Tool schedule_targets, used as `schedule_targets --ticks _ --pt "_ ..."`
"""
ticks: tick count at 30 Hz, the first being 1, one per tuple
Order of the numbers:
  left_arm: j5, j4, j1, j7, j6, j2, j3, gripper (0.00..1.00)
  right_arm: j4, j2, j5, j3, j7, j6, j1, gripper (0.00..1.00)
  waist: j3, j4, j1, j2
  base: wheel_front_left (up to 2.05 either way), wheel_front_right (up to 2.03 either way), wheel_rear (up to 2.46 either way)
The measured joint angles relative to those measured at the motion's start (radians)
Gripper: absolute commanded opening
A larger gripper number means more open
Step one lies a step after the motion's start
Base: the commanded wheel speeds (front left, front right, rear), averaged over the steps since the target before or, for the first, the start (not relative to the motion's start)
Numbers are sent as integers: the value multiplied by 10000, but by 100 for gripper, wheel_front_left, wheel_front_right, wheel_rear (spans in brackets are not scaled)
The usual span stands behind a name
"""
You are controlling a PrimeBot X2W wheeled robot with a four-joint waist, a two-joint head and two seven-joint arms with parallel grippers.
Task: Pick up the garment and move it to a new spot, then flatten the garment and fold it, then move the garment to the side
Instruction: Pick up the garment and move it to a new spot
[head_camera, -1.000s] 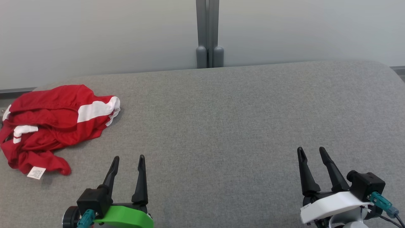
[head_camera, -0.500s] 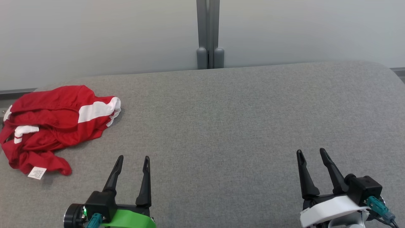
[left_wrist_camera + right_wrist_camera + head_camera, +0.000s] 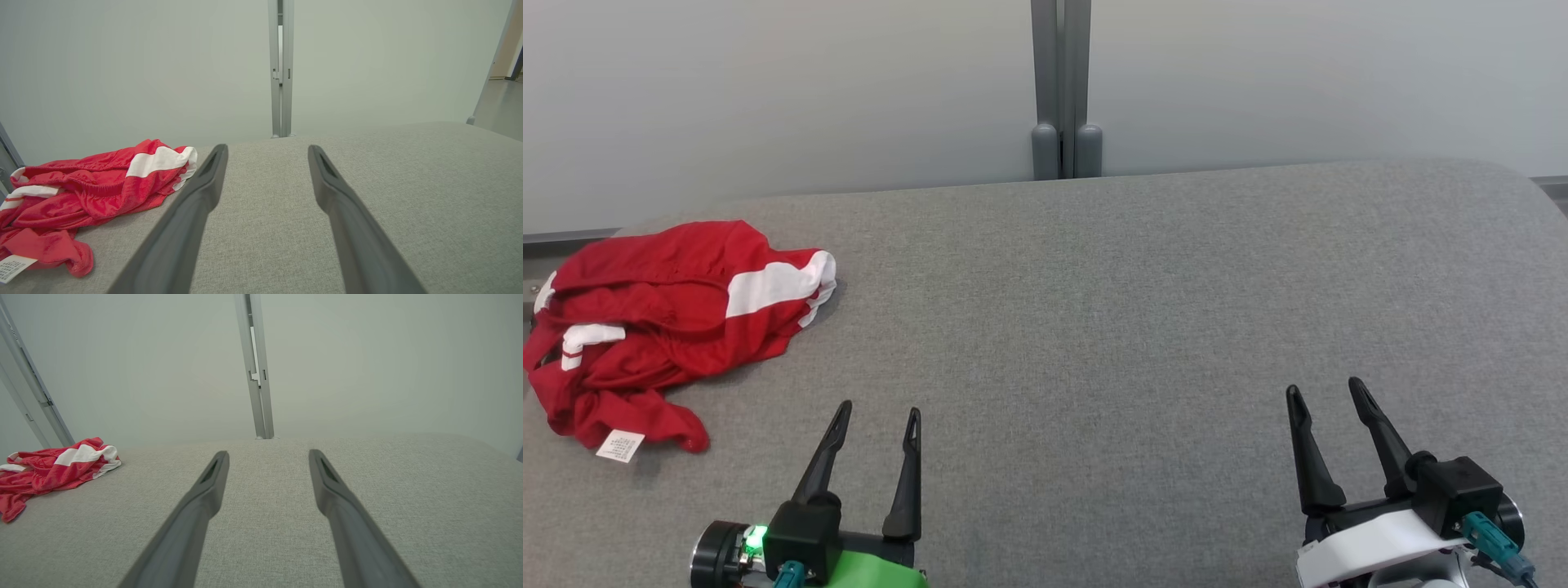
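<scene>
Red garment with white stripes, apparently shorts, lies crumpled at the far left of the grey fabric counter in the head view. A white label shows at its near edge. The left pincer is open, gripping nothing, near the garment but apart from it. The right pincer is open, gripping nothing, well apart from it.

Left wrist view: the garment lies left of the spread fingers, not touching them.

Right wrist view: the garment lies at the far left edge.

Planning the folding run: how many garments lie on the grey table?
1: a crumpled red-and-white shiny garment at the grey fabric-covered table's left end; its folds might hide another.
</scene>
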Motion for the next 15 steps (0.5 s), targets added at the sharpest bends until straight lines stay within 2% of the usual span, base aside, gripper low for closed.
schedule_targets --ticks 15 --pt "-184 25 7 -21 23 -6 12 100 -92 0 77 54 -6 0 5 100 24 -19 0 0 0 0 0"
